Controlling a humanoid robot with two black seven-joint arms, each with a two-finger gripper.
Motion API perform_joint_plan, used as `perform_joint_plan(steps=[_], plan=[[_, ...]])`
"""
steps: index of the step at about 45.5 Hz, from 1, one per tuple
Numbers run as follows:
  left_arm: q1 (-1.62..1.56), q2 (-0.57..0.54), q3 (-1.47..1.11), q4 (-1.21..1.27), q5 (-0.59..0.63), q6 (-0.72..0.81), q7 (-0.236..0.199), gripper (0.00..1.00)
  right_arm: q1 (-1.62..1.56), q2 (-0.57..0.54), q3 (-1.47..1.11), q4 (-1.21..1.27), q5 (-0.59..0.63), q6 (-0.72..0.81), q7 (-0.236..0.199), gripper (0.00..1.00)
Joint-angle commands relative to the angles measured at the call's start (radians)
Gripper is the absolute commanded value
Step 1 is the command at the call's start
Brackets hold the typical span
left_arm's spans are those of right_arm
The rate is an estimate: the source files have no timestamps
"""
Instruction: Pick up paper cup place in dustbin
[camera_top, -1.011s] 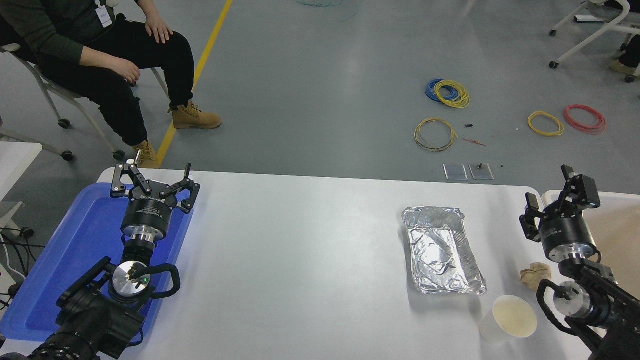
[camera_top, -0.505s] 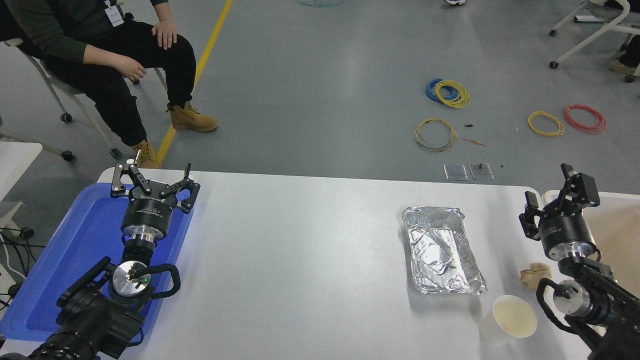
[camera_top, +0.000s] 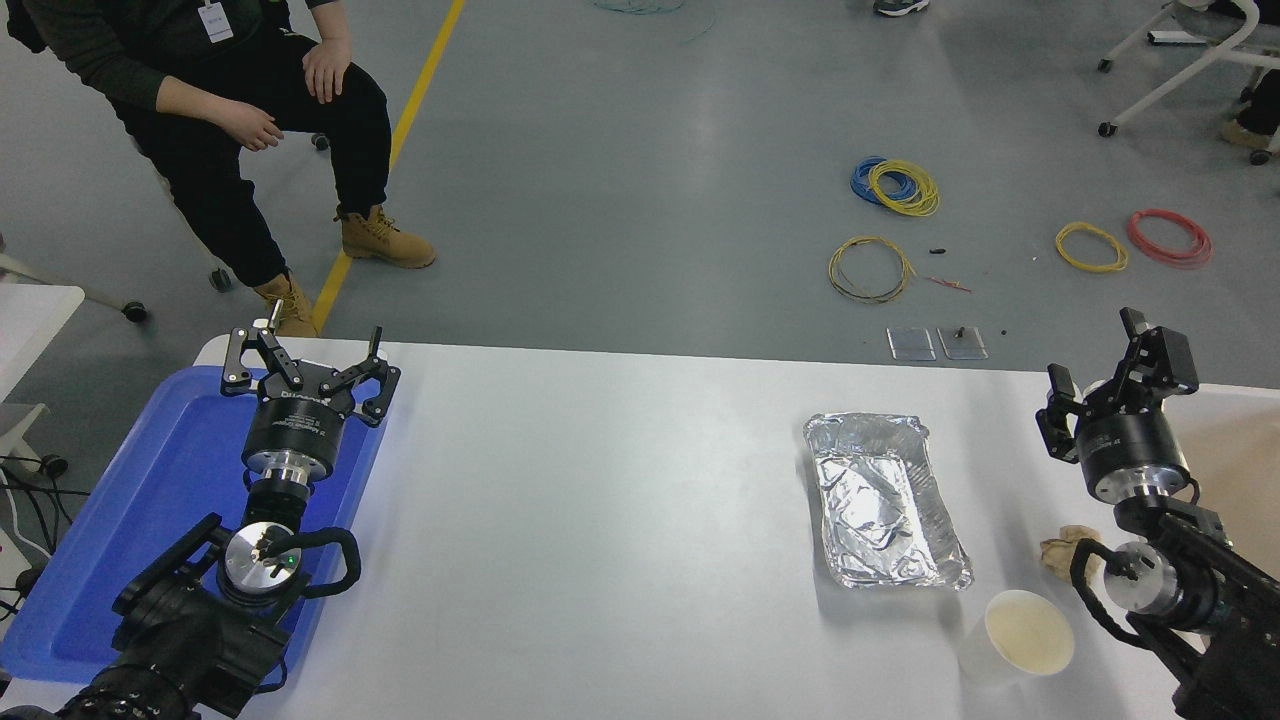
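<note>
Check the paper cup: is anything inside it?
The paper cup shows only its cream-coloured inside, no contents visible. It stands upright on the table, so its outer base is hidden. The right gripper is open, well away.

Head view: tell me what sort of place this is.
Probably a robotics lab or workshop: bare grey floor with a yellow painted line, coils of coloured wire lying on it, wheeled office chairs, and a white table with two black robot arms.

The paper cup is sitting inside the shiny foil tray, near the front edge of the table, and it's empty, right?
Not quite. In the head view the paper cup stands on the bare white table, apart from the foil tray and nearer the camera than it. The rest holds: it is near the table's front edge, and nothing shows inside it.
</note>
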Motion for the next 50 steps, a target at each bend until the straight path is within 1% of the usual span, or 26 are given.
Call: perform_joint_plan(steps=[1,29,45,50], plan=[[0.000,0.000,0.000,0.000,0.000,0.000,0.000,1.00,0.025,0.001,-0.026,-0.001,0.000,-0.001,0.001,1.00],[0.000,0.000,0.000,0.000,0.000,0.000,-0.001,1.00,0.044,0.004,-0.026,-0.001,0.000,-0.002,0.001,1.00],[0.000,0.000,0.000,0.000,0.000,0.000,-0.001,1.00,0.110,0.004,-0.028,-0.003,0.000,-0.024,-0.004,1.00],[0.000,0.000,0.000,0.000,0.000,0.000,0.000,1.00,0.173,-0.005,-0.098,-0.015,0.001,-0.028,-0.009,1.00]])
